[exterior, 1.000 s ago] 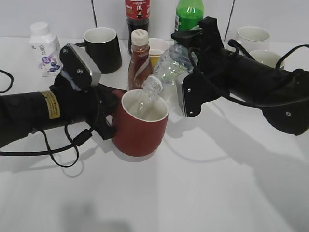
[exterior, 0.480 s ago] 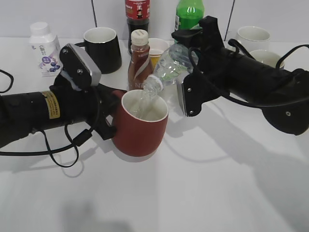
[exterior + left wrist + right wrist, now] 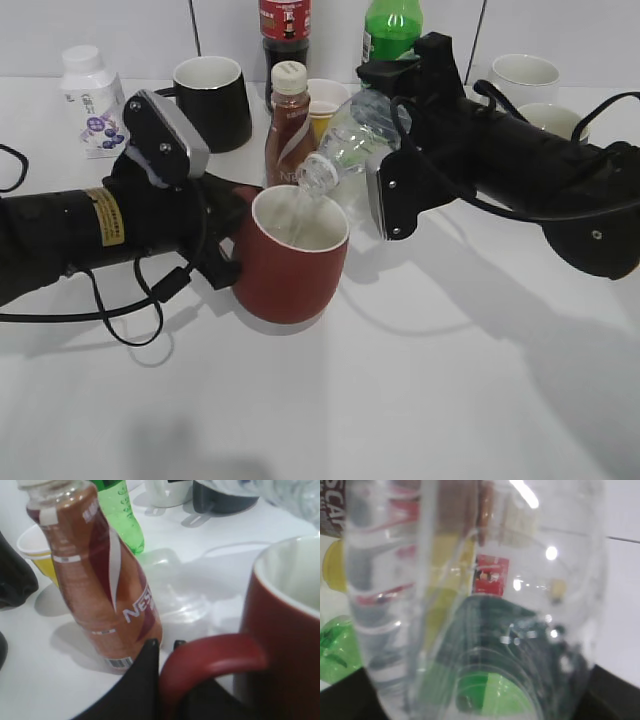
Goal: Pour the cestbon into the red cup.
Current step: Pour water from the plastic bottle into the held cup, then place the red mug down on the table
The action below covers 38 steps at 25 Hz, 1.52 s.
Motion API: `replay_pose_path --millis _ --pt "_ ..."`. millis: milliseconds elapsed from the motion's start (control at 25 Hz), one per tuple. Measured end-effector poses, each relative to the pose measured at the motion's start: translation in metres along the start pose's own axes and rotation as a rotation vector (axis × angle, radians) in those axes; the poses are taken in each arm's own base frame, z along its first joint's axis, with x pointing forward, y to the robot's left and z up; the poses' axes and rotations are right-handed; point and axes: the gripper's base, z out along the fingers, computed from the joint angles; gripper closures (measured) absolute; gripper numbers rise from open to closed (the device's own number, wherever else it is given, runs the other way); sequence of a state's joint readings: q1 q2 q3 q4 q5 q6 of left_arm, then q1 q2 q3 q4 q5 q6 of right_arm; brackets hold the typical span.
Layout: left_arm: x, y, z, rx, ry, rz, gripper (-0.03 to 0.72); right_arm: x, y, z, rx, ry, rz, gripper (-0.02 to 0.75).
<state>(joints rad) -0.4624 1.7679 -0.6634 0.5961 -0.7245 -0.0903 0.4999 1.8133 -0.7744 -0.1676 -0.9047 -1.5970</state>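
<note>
The red cup (image 3: 290, 262) is held above the white table, white inside. My left gripper (image 3: 228, 238) is shut on its loop handle (image 3: 212, 656), which shows close up in the left wrist view between my black fingers (image 3: 145, 675). My right gripper (image 3: 385, 135) is shut on the cestbon (image 3: 350, 148), a clear ribbed bottle tilted down to the left. Its open mouth (image 3: 315, 176) hangs just above the cup's rim and a thin stream of water runs into the cup. The bottle (image 3: 470, 600) fills the right wrist view and hides most of the right fingers.
Right behind the cup stands the brown Nescafe bottle (image 3: 288, 125), with a yellow paper cup (image 3: 325, 103), a dark cola bottle (image 3: 284, 35) and a green soda bottle (image 3: 391, 30) beyond. A black mug (image 3: 212, 102) and white jar (image 3: 91, 88) are back left. White cups (image 3: 525, 80) are back right.
The bottle stays tilted over the cup with only slight shifts of its mouth. Water keeps running into the cup. Both arms hold their places.
</note>
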Motion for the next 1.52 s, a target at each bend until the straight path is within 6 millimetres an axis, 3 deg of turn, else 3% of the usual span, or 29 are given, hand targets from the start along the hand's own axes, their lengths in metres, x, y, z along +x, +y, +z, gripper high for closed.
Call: replay_pose_path --millis 560,800,1040,1240,1520 --pt "-0.004 0.000 0.000 -0.001 -0.044 -0.003 0.641 0.004 0.000 0.000 -0.001 0.044 0.056 0.267" --pt "-0.006 0.000 0.000 -0.003 -0.061 -0.006 0.641 0.004 0.000 0.000 0.002 0.048 0.178 0.267" --pt "-0.008 0.000 -0.005 -0.035 -0.148 -0.065 0.641 0.003 0.002 0.000 -0.019 0.036 0.460 0.267" --pt "-0.006 -0.001 -0.011 -0.078 -0.197 -0.085 0.641 -0.002 0.003 0.000 -0.041 -0.003 0.804 0.267" --pt "0.007 0.004 -0.029 -0.264 -0.242 -0.119 0.641 -0.005 0.003 0.000 -0.059 -0.025 1.168 0.267"
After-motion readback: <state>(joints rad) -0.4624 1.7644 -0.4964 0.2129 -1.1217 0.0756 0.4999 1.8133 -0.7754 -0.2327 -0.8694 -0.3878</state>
